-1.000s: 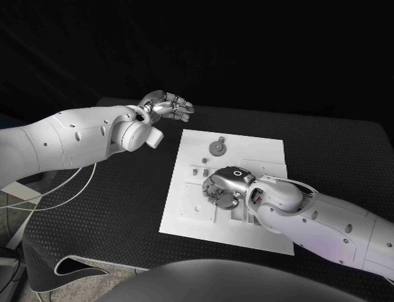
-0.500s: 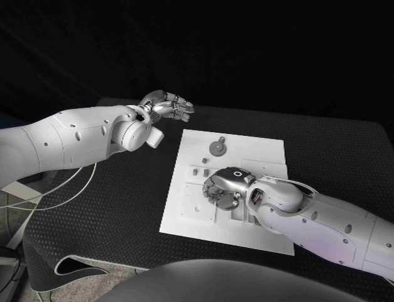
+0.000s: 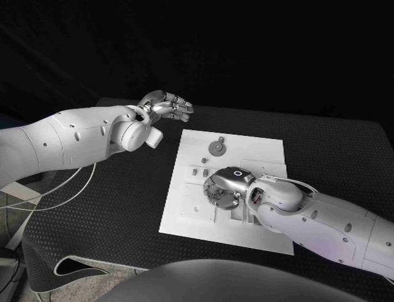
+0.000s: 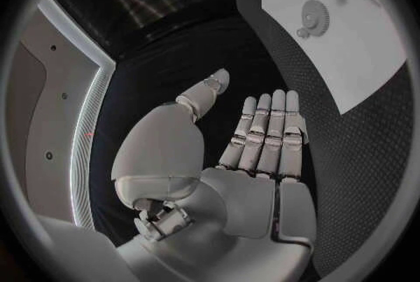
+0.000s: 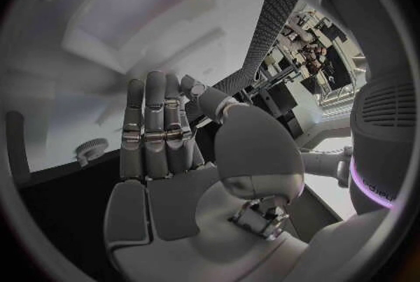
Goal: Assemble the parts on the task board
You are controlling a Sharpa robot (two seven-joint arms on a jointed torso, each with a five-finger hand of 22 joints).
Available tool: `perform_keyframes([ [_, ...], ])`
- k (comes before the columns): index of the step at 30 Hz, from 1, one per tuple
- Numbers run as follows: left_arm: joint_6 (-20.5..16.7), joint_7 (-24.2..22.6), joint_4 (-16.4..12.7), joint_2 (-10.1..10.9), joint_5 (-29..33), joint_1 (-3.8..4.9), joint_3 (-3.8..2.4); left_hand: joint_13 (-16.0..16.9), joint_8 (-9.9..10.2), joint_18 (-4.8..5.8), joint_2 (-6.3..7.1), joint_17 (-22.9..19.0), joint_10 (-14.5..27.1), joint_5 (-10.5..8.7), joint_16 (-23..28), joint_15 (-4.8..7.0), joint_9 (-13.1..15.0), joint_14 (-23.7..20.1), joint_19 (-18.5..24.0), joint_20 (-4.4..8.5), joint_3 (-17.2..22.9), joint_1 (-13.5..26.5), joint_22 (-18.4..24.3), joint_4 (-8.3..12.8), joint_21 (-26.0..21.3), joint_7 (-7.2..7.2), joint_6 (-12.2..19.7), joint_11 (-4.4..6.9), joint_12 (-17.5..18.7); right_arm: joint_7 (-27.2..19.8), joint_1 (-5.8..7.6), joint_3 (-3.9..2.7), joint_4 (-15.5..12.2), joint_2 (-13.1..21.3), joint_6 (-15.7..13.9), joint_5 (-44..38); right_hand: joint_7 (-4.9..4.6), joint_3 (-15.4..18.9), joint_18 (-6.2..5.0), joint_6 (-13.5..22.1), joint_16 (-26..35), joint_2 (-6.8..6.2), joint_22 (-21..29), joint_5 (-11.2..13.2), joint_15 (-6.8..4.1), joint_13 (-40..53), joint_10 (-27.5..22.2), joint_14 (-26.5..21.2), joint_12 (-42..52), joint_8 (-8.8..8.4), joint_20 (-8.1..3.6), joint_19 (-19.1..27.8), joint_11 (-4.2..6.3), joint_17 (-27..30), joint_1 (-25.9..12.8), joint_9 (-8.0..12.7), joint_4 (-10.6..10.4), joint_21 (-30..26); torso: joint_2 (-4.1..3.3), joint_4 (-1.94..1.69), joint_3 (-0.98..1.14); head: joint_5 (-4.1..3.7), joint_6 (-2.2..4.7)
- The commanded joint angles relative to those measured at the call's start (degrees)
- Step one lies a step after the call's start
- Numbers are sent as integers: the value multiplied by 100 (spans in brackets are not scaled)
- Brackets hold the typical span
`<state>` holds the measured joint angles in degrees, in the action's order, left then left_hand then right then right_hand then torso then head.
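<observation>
Now, left hand: the left hand (image 3: pixel 167 105) hovers off the task board's (image 3: pixel 183 211) far-left corner, at about 10 o'clock from the board's middle in the head view; the left wrist view (image 4: pixel 262 138) shows its fingers straight, side by side, with nothing in them.
Gear part: a round toothed part (image 3: pixel 217 147) lies flat on the far end of the board, at roughly 5 o'clock from the left hand and well apart from it; it has no long axis to speak of.
Right hand: the right hand (image 3: pixel 225 186) sits palm-down over the board's middle, fingers (image 5: pixel 149 129) curled in toward the thumb above the white surface; whether anything is under the fingertips I cannot tell.
Key relation: the gear part lies at 12 o'clock from the right hand, near it, so the right hand looks better placed for it.
Change: against the earlier head views, the right hand has barely shifted over the board; the left hand and gear part are unmoved.
</observation>
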<state>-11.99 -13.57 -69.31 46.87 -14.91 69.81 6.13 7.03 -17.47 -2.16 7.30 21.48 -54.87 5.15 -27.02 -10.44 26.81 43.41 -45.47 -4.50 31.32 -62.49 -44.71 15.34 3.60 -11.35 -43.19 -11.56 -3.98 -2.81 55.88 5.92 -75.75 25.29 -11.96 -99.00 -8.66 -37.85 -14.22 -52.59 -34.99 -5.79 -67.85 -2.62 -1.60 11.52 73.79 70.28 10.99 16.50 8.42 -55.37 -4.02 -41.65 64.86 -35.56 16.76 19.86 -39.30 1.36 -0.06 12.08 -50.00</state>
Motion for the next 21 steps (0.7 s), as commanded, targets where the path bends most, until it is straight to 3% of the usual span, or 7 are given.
perform_keyframes([
  [1, 59, -52, -12, -6, -14, 8, -5, -9, -28, -53, 9, 6, 6, -16, 27, -5, -8, 17, -1, -27, -37, -47, 6, -9, 36, -118, 44, -19, -1, 87, -15, 12, 22, 9, 117, -4, -30, 132, -63, 95, 46, -125, -19, -14, 18, -23, -83, -38, -63, -61, -3, 45, -21, -9, -44, 34, -1, -36, 1, 1, 0, -4, 0],
  [9, 60, -47, -10, -4, -14, 8, -5, -11, -28, -53, 12, 7, 6, -16, 29, -6, -9, 16, 0, -27, -38, -46, 8, -9, 35, -118, 45, -19, -1, 101, -15, 12, 25, 13, -8, -3, -113, 367, -55, 241, 72, -246, -88, -15, 112, -100, -447, -123, -297, -182, 19, 144, -160, -37, -67, 117, -8, -71, 0, -1, 3, -7, 0],
  [21, 64, -50, -2, -2, -14, 8, -4, -14, -29, -52, 13, 10, 7, -16, 33, -8, -10, 16, 1, -28, -39, -47, 10, -9, 35, -119, 48, -20, 0, 85, -13, 10, -170, 160, -270, -3, -106, 400, -69, 207, 43, -225, -138, -15, 99, -80, -395, -97, -278, -178, 20, 127, -145, -68, -15, 135, -7, -53, 2, 1, 4, -33, 0],
])
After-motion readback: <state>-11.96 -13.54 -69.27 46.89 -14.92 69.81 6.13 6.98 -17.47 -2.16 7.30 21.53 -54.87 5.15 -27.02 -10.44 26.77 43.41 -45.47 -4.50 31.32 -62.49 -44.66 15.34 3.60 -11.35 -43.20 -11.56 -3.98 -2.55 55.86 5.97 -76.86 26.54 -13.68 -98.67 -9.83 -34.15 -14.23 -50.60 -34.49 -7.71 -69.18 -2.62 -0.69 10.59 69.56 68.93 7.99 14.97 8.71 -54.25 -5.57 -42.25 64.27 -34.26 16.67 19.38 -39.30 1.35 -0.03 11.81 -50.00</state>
